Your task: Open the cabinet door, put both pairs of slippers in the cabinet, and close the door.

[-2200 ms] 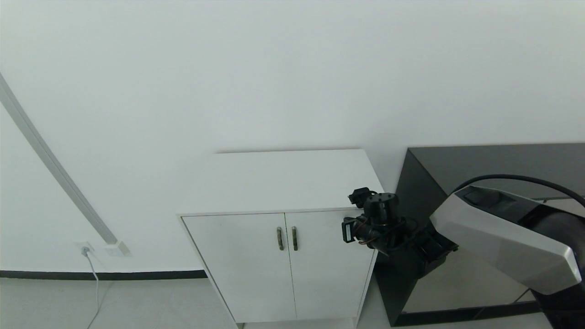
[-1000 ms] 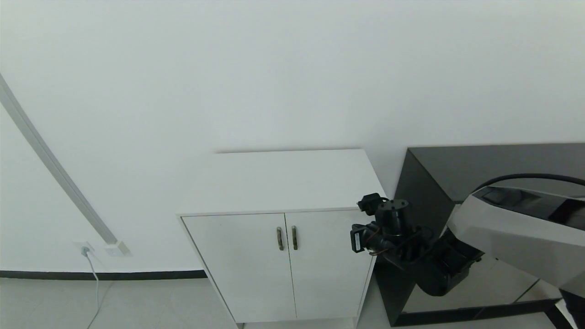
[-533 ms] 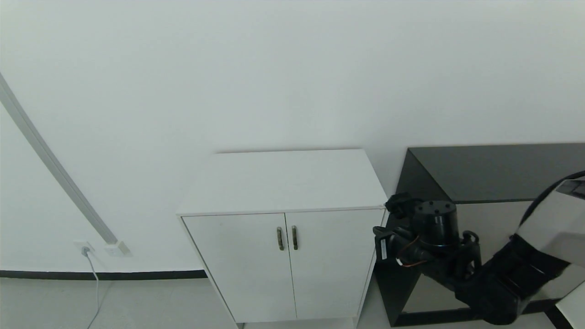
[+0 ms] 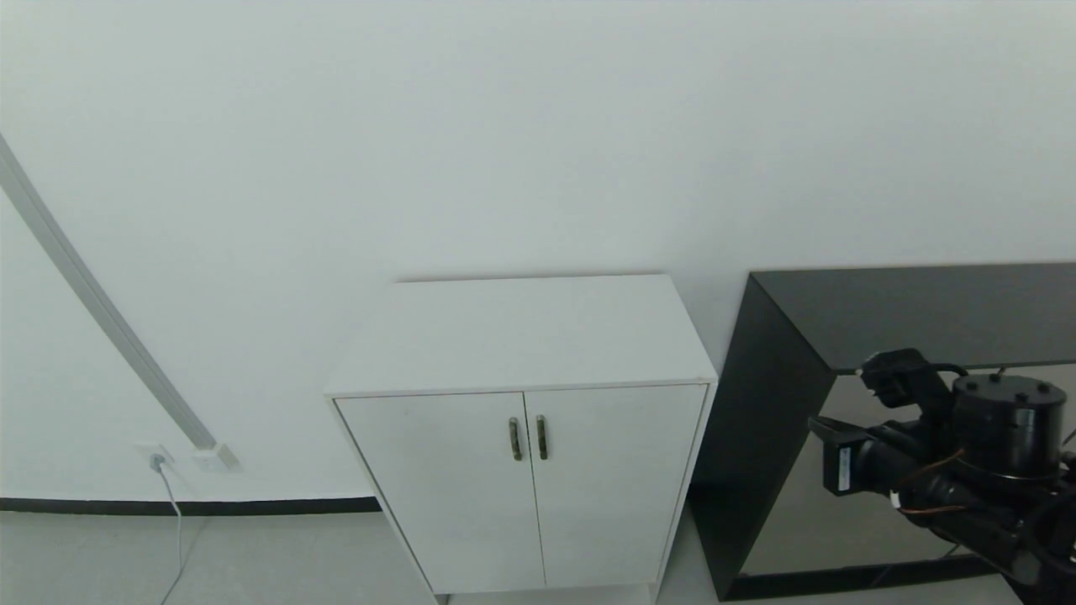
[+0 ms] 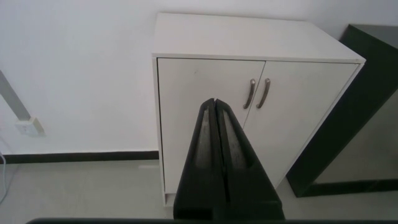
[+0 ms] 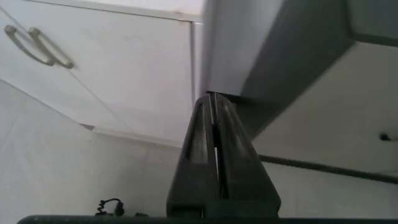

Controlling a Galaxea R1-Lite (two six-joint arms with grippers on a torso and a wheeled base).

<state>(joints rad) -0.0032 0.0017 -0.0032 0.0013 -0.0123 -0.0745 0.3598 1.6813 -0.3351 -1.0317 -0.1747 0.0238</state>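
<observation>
head view: a white two-door cabinet point(image 4: 521, 336) stands at the lower centre of the frame against a white wall. both doors are shut, and its two dark bar handles point(image 4: 527, 439) sit side by side at the middle seam. just right of it stands a black cabinet point(image 4: 916, 311). the right arm point(image 4: 975, 470) sits at the lower right in front of the black cabinet, apart from the white one. a white wall socket point(image 4: 156, 459) with a grey cable is at the lower left.

left wrist view: the left gripper point(image 5: 215, 102) has its black fingers pressed together with nothing between them. it faces the cabinet point(image 5: 236, 37) front without touching it, near the handles point(image 5: 257, 93).

right wrist view: the right gripper point(image 6: 214, 99) is likewise closed flat and holds nothing. it lines up with the corner where the cabinet point(image 6: 124, 62) side meets the black cabinet point(image 6: 298, 50).
</observation>
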